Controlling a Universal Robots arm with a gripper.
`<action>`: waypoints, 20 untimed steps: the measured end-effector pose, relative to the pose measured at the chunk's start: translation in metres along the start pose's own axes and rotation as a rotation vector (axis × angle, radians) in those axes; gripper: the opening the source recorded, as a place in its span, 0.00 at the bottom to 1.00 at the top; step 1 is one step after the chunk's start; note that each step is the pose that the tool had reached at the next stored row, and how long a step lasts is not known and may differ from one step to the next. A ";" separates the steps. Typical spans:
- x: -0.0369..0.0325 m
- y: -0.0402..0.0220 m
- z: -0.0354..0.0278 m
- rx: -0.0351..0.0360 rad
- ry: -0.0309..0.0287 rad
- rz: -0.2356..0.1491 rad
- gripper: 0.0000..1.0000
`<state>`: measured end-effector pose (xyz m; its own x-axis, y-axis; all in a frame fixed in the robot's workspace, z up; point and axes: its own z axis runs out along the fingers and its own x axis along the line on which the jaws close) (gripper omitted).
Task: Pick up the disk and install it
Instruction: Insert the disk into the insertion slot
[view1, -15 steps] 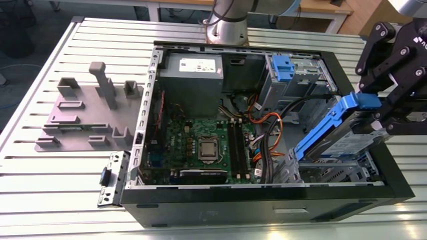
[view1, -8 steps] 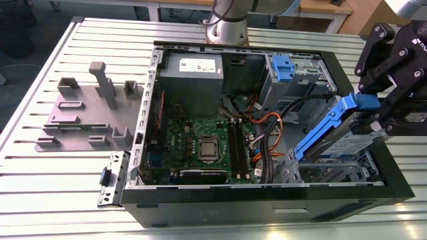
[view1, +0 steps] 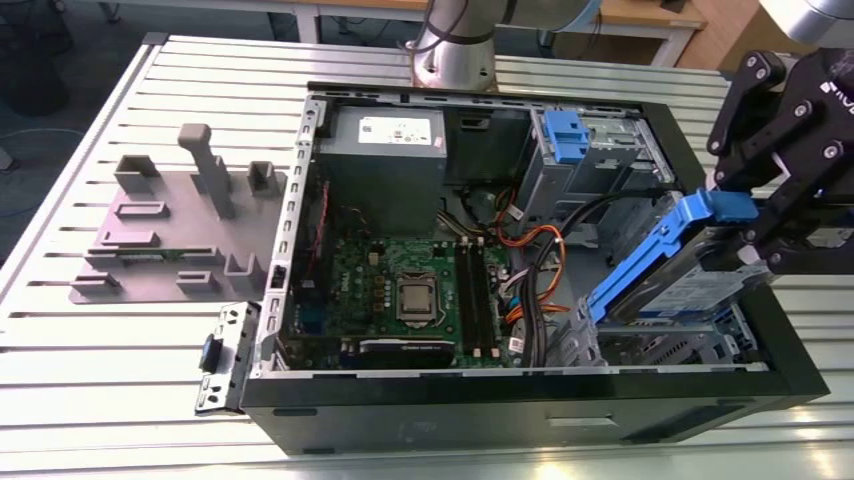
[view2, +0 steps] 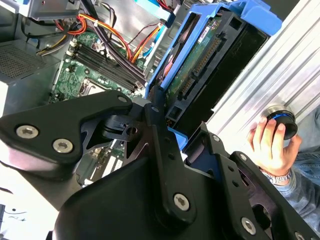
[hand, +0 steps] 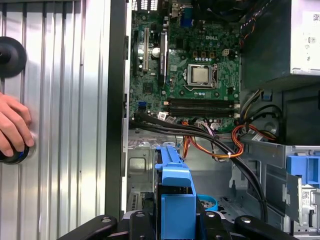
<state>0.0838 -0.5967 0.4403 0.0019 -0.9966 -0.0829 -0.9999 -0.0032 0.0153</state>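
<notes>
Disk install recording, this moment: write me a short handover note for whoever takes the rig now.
Hand: shut on the disk, gripping its blue bracket end.
Disk: held tilted over the drive cage at the corner of the open computer case, on the exterior view's right; not seated.
Done: the disk is picked up and brought to the case.
Left: seating it in the bay, then release.
Note: a person's hand rests on a knob on the table beside the case; the grey stand sits on the exterior view's left.

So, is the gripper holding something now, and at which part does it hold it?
Yes. The gripper holds the disk by the upper end of its blue bracket frame, tilted over the open computer case.
</notes>
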 end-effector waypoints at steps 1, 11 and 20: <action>0.0000 -0.0001 0.0003 0.0000 0.0003 0.000 0.36; -0.0002 -0.0005 -0.0007 0.0001 -0.0007 0.000 0.36; -0.0013 -0.0087 -0.0048 -0.0080 0.0002 0.000 0.36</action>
<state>0.0926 -0.5958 0.4451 0.0015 -0.9966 -0.0827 -0.9997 -0.0034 0.0234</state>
